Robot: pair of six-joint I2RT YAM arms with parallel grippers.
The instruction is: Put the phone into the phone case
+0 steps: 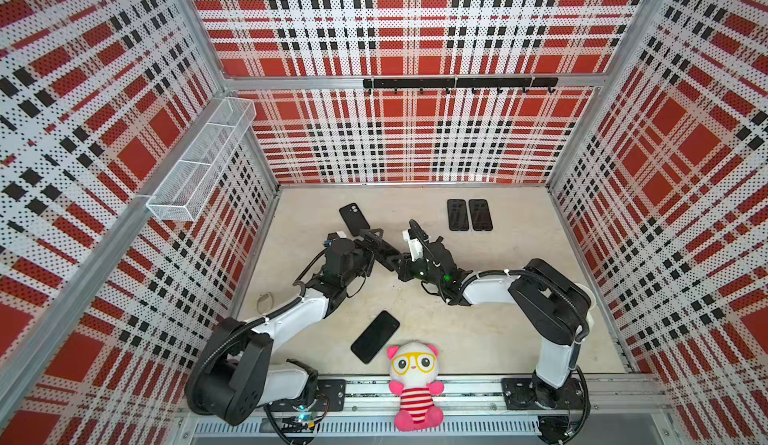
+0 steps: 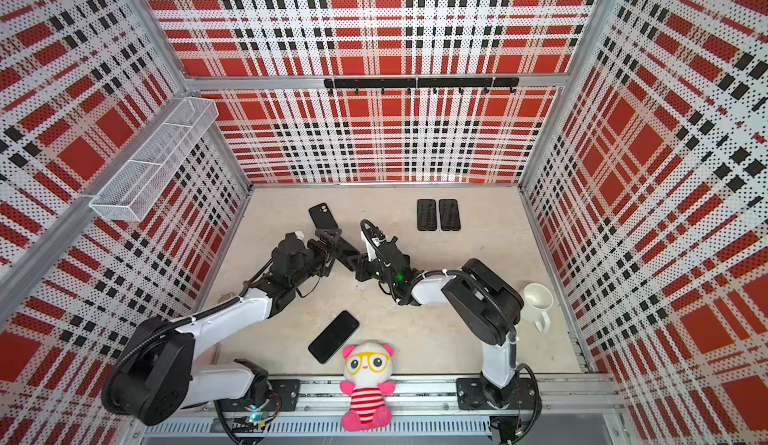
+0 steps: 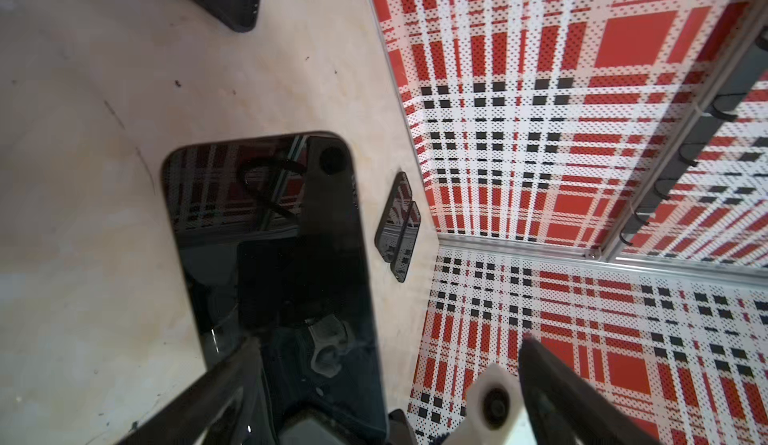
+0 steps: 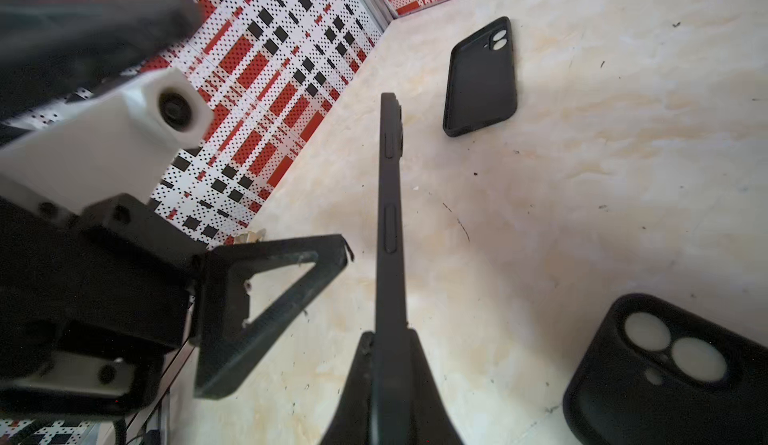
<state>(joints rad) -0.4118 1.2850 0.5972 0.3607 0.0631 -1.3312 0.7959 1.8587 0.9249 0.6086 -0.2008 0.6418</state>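
My right gripper (image 4: 390, 335) is shut on the near end of a black phone (image 4: 390, 214), which it holds edge-on above the table. The phone's side is matte with raised buttons, and its glossy screen (image 3: 270, 256) faces the left wrist camera. My left gripper (image 3: 392, 380) stands open beside that screen, with one finger (image 4: 282, 249) a little apart from the phone. In a top view both grippers, left (image 1: 372, 237) and right (image 1: 395, 261), meet mid-table. An empty black phone case (image 1: 354, 219) (image 4: 480, 77) lies just behind them. A second empty case (image 4: 665, 372) shows only in the right wrist view.
Another black phone (image 1: 375, 337) lies near the front, beside a pink plush toy (image 1: 415, 384). Two dark phones (image 1: 468, 214) lie side by side at the back right. A white mug (image 2: 538, 303) stands by the right wall, and a wire basket (image 1: 199, 160) hangs on the left wall.
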